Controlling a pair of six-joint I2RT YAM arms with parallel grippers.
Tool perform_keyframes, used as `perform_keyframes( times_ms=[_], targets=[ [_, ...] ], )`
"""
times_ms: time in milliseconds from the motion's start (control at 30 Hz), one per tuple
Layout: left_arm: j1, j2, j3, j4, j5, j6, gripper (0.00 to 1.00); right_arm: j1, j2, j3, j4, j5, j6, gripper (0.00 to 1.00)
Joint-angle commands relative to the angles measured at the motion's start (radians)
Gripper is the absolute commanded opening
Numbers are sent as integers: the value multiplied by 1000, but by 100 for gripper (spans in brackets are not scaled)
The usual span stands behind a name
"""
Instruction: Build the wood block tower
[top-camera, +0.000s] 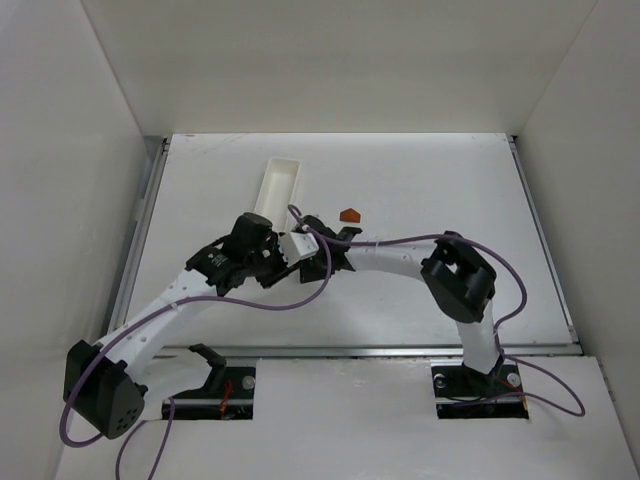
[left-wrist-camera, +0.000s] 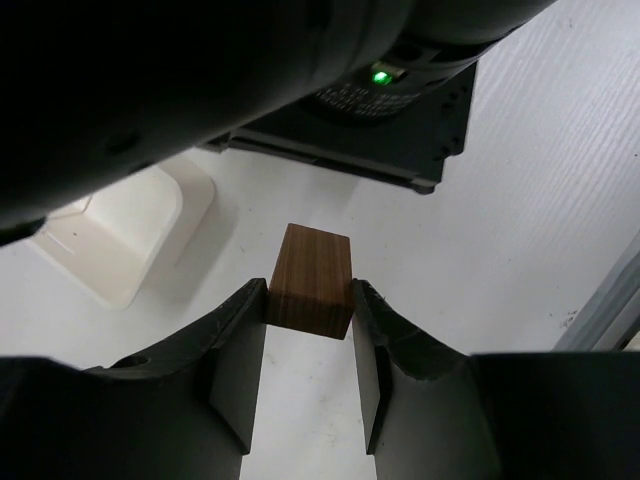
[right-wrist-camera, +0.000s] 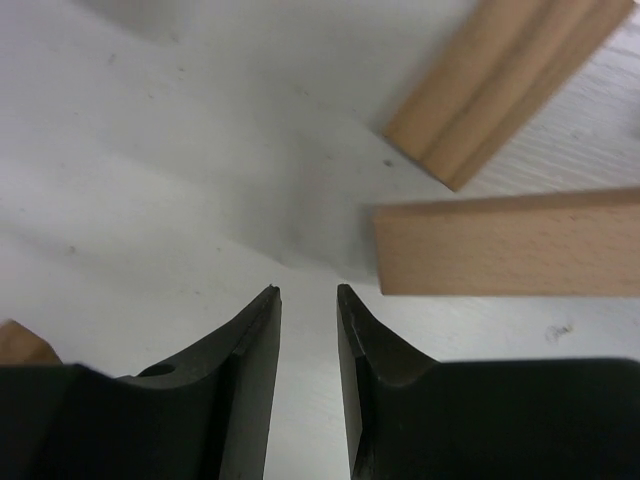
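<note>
The left hand (left-wrist-camera: 311, 292) pinches a dark brown wooden block (left-wrist-camera: 312, 272) between its fingertips, part-way closed on it above the bench (top-camera: 450, 180). The white tray (left-wrist-camera: 120, 235) lies at 9 o'clock of it. The right hand (right-wrist-camera: 308, 295) is empty, its fingers a narrow slit apart. A flat tan block (right-wrist-camera: 505, 245) lies near it at 2 o'clock, and a grooved tan piece (right-wrist-camera: 505, 85) sits farther off at 1 o'clock. From overhead, the orange-red roof piece (top-camera: 349, 215) rests alone at 1 o'clock of both hands.
</note>
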Motion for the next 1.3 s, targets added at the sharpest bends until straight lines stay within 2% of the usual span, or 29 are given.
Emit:
perform_keyframes(
  times_ms=[0,167,300,500,967,1267],
  targets=[
    [-11,-21,-6,1,34,4,0,28,40,68,75,-53,-23,35],
    [-11,-32,-15,-9,34,4,0,-8,75,78,75,-53,-11,35],
    [-11,-32,-15,-9,24,4,0,-45,43,20,75,-29,11,35],
    [-11,54,19,-9,34,38,0,-122,-24,-64,43,68,11,35],
    [-20,250,109,90,54,145,0,-292,-135,-170,86,95,-7,35],
    [-49,374,174,93,-2,102,0,-302,-241,-190,84,106,-17,35]
  ],
)
